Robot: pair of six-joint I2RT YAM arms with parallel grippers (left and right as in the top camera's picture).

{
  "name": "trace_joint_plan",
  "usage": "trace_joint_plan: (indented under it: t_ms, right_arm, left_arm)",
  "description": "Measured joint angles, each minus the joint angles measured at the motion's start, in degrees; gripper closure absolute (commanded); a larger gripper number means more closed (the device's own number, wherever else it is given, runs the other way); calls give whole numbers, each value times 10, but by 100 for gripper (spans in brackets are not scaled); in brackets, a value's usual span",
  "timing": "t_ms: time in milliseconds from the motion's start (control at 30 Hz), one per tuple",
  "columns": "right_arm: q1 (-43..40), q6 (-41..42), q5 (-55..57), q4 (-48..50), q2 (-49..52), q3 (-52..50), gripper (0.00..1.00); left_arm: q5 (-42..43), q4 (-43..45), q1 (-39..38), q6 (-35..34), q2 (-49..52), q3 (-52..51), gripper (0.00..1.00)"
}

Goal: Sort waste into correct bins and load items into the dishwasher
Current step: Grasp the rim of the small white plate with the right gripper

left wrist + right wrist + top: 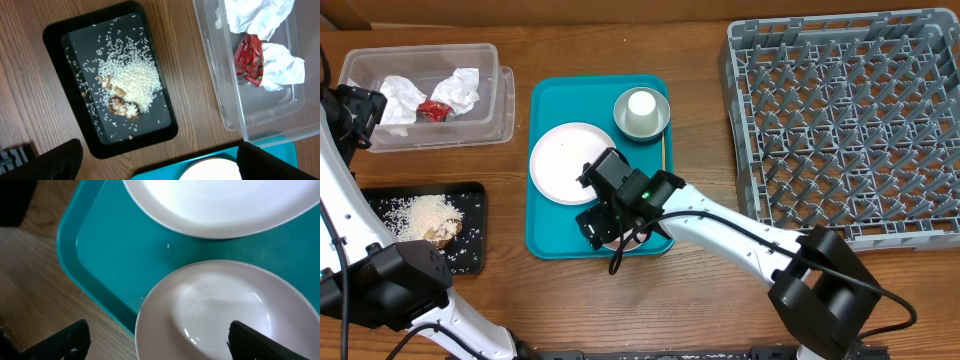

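The clear tub (490, 110) holds crumpled white napkins (458, 88) and a red wrapper (433, 111); the wrapper also shows in the left wrist view (250, 60). The black tray (470, 205) holds rice and brown food scraps (432, 220). On the teal tray (545, 235) lie a large plate (560, 160), a bowl (661, 118) with a white cup (641, 106) in it, and a smaller plate (220, 310). My right gripper (160, 340) is open, low over the smaller plate's edge. My left gripper (160, 167) is open and empty, high over the table's left side.
The grey dish rack (850, 130) stands at the right, with nothing in it. Bare wood table lies between the teal tray and the rack, and along the front edge. The black tray (55, 35) and the clear tub (220, 105) sit close together on the left.
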Motion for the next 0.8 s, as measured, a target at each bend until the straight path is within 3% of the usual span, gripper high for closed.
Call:
trace_joint_plan:
  t_ms: [333, 600, 800]
  right_arm:
    - [82, 50, 112, 15, 21, 0, 25]
    - [98, 88, 175, 19, 54, 0, 36]
    - [98, 99, 191, 23, 64, 0, 55]
  left_arm:
    - [0, 0, 0, 0, 0, 0, 0]
    - [0, 0, 0, 0, 0, 0, 0]
    - [0, 0, 0, 0, 0, 0, 0]
